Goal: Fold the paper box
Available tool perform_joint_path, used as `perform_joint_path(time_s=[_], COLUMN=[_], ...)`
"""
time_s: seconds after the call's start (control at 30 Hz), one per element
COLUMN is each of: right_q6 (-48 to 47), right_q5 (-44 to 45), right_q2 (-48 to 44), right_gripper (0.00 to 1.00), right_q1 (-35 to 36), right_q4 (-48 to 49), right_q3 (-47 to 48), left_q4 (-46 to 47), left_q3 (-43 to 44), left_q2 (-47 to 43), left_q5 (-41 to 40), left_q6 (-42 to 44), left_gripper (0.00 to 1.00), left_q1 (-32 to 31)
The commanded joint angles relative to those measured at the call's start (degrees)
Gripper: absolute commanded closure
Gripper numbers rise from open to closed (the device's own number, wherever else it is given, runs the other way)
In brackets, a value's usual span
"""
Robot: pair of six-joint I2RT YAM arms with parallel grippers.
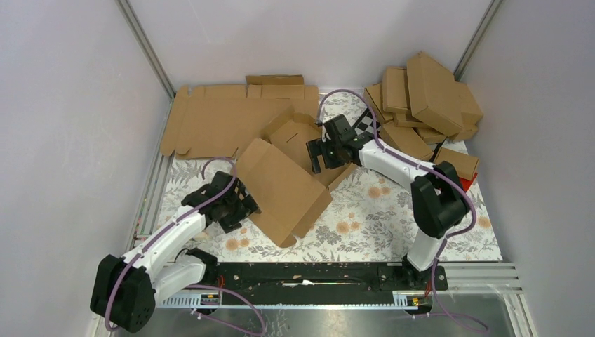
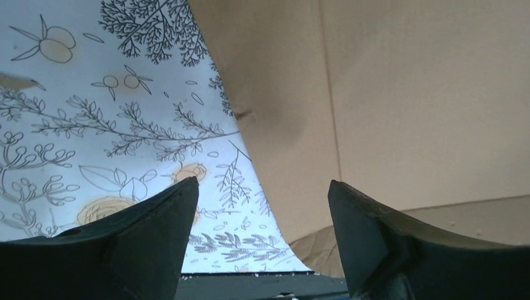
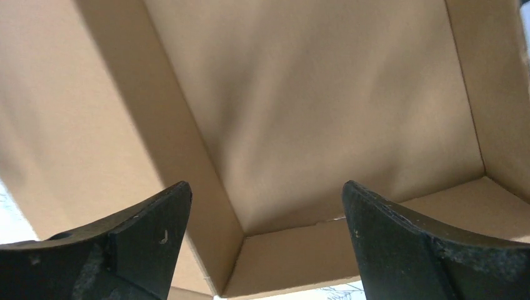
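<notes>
Paper box (image 1: 284, 186), plain brown corrugated cardboard, lies half-formed at centre of floral-print bench (image 1: 393, 225). Broad flat panel angles toward left arm; raised walls and creased corner at far end. Left gripper (image 1: 242, 205) spread wide at panel's near-left edge, holding nothing. Right gripper (image 1: 319, 153) spread wide over tray interior, holding nothing. Flat die-cut sheets (image 1: 217, 119) far left; folded boxes (image 1: 428, 98) heaped far right.
</notes>
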Motion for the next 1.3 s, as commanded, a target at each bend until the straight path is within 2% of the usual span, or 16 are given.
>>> perform_joint_path(time_s=[0.0,0.17,0.27,0.37,0.47,0.57,0.63,0.8,0.87,0.97,1.13,1.27], right_q6=[-3.6,-2.56,-1.24,2.43,6.47,10.43,12.07,10.3,10.53,12.29,16.72,17.39], right_q5=[4.3,1.53,-0.84,-5.25,-6.62,-7.13,-7.36,5.84,12.07,18.25,12.11,14.78], right_q2=[2.22,1.9,0.56,-1.59,-4.54,-7.09,-8.78,-12.25,-14.05,-17.97,-25.72,-30.76], right_gripper=[0.03,0.04,0.04,0.04,0.04,0.01,0.0,0.01,0.0,0.0,0.0,0.0], right_q1=[0.12,1.53,3.71,6.27,11.15,15.82,16.57,16.35,15.98,13.54,-1.25,-6.72], right_q4=[-3.94,-3.97,-4.05,-3.08,-2.22,-1.0,0.1,-5.66,-9.05,-11.49,-11.88,-11.79], right_q3=[0.36,-3.77,-6.32,-9.3,-11.03,-10.98,-10.91,-6.45,-4.84,-6.33,-14.07,-19.78], left_q4=[9.06,20.72,25.69,29.63,31.27,31.77,30.77,28.34,25.72,19.63,12.23,6.64], left_q3=[-2.81,-7.43,-7.04,-4.77,-2.13,-1.04,0.22,1.12,1.64,3.92,8.58,15.77], left_q2=[1.56,3.44,9.35,15.8,18.03,16.35,14.51,8.33,5.23,0.7,-1.4,3.96], left_q5=[-0.96,1.9,3.98,8.6,10.37,8.78,7.19,6.61,4.04,-4.85,-13.85,-21.07], left_q6=[-0.72,-0.03,3.09,7.34,9.37,9.21,10.15,13.05,13.81,13.74,10.83,9.84], left_gripper=[0.2,0.23,0.24,0.29,0.31,0.29,0.28,0.28,0.27,0.23,0.2,0.19], left_q1=[0.17,1.05,3.91,7.88,9.83,10.91,11.24,10.63,7.58,0.28,-12.76,-22.88])
